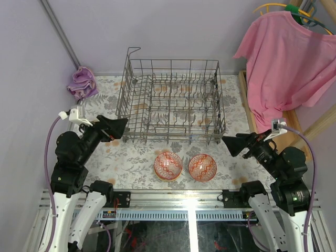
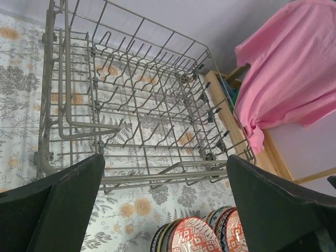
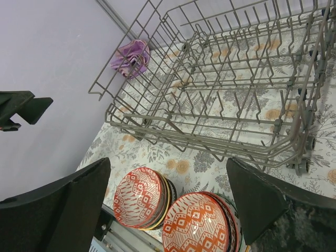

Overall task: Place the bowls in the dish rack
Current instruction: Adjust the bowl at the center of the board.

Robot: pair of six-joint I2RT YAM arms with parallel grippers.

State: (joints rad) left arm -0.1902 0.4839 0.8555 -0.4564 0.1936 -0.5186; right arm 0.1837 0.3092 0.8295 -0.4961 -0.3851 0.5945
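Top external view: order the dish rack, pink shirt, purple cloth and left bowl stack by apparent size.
1. Dish rack, largest.
2. Pink shirt, close behind, cropped by the frame.
3. Purple cloth and left bowl stack: look alike, no ranking.

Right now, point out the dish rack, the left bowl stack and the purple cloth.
dish rack [image 1: 173, 135], top external view, near wall wires.
left bowl stack [image 1: 168, 165], top external view, top bowl's inside.
purple cloth [image 1: 81, 83], top external view, its middle.

Matt grey metal wire dish rack [image 1: 173, 61], glossy glazed ceramic bowls [image 1: 168, 166], floral-printed covering on table [image 1: 131, 160], crumpled purple cloth [image 1: 81, 82], far-left corner
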